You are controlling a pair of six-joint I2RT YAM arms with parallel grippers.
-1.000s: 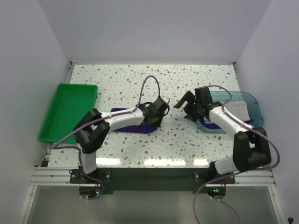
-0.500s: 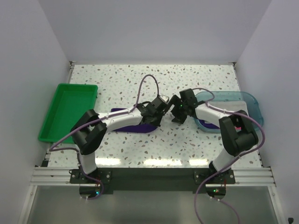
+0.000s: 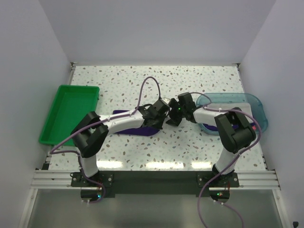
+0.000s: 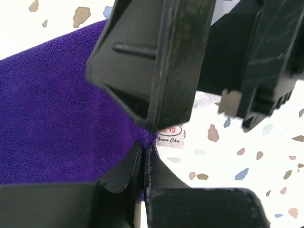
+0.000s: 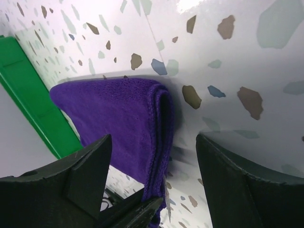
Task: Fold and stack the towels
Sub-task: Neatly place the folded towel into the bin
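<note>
Terry cloth in dark purple, the purple towel (image 3: 137, 130), is lying flat on the speckled table (image 3: 190, 80) left of centre, partly under the left forearm, and the right wrist view is showing it already doubled over, with a rounded fold running along its right edge (image 5: 159, 123). It is looking soft, light and limp, with a napped surface that should grip well. Lifted from one point it would probably sag and fall open, so the better hold is likely a pinch through both layers at the corners of that folded edge. The left gripper (image 4: 145, 152) is pressing its fingers together on the towel's rim just beside a small white label (image 4: 170, 129), and appears to be pinching the cloth there. The right gripper (image 5: 152, 142) is hanging with its fingers spread to either side of the fold, touching nothing that can be made out. A pale towel (image 3: 246, 108) seems to be resting in the translucent teal tray (image 3: 254, 102) at the right, and a green bin (image 3: 71, 114) is sitting at the far left.
</note>
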